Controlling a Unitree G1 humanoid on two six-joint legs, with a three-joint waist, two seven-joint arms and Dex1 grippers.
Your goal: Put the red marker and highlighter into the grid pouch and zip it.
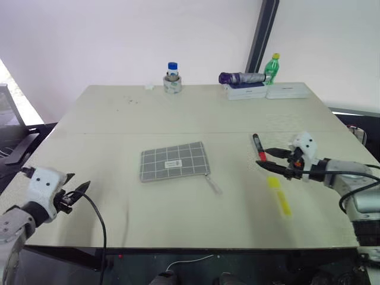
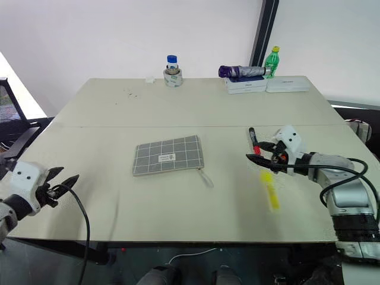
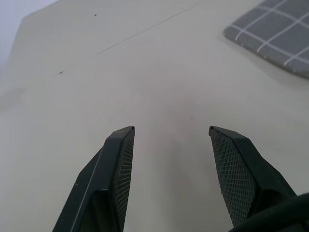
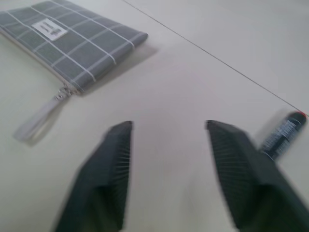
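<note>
Nothing of the task looks done yet. On the counter (image 1: 178,113) the grid pouch (image 1: 173,161) lies flat near the middle, its label facing up and its zipper edge toward the robot with the pale pull cord (image 1: 212,183) trailing off the corner; from these views the zipper seems closed, so opening it is probably still ahead. The highlighter (image 1: 279,195) lies on the counter well to the right of the pouch, just below the right gripper in the head view, and reads blurred there. The red marker (image 1: 258,146) lies just beyond the highlighter, red end toward the robot, outside the pouch as well. So both pens are still to be picked up and put in, and the zipping is left after that.

The right gripper (image 1: 274,162) reaches in from the right edge, pointing left toward the pouch and slightly down, its tips close beside the marker; its jaws stand apart with nothing between them. The left gripper (image 1: 78,192) hangs over the near left corner of the counter, well apart from the pouch, aimed forward, jaws likewise spread and empty.
</note>
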